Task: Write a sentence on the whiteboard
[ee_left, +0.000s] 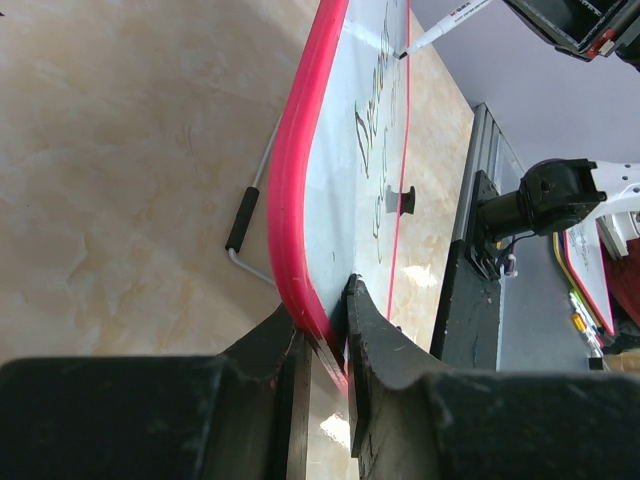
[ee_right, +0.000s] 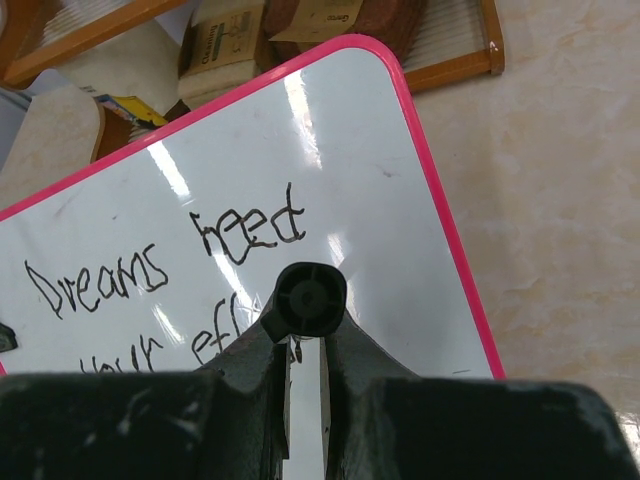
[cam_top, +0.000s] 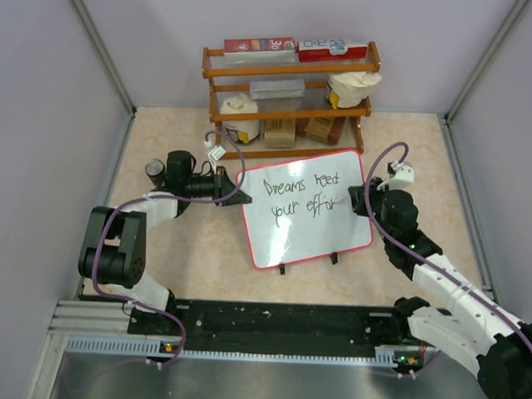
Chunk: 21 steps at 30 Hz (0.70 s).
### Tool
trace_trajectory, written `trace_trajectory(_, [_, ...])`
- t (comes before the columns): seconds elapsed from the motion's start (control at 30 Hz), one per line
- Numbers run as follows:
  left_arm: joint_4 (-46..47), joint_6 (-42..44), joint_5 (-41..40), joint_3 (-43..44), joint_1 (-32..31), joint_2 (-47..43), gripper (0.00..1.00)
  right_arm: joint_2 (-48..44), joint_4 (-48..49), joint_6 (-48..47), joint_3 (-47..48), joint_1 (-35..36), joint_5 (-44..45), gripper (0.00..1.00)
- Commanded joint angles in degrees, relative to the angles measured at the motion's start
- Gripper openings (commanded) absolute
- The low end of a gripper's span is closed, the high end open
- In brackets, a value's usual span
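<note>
The whiteboard with its red frame stands tilted in the middle of the table. It bears the sentence in black: "Dreams need" above "your effor". My left gripper is shut on the board's left edge; the left wrist view shows the red frame clamped between the fingers. My right gripper is shut on a black marker, seen end-on in the right wrist view, with its tip at the board next to the last letters. The marker tip touches the board in the left wrist view.
A wooden shelf with boxes, jars and bags stands behind the board. The board's wire stand rests on the beige tabletop. A black rail runs along the near edge. Grey walls close in both sides.
</note>
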Motion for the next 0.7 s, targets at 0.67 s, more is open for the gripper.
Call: trace_trajectory(0.67, [-2.3,7.9,-6.0,-0.9,-0.9,0.0,0.00,-2.4,-0.5,-0.5,0.7,-1.1,2.7,0.00])
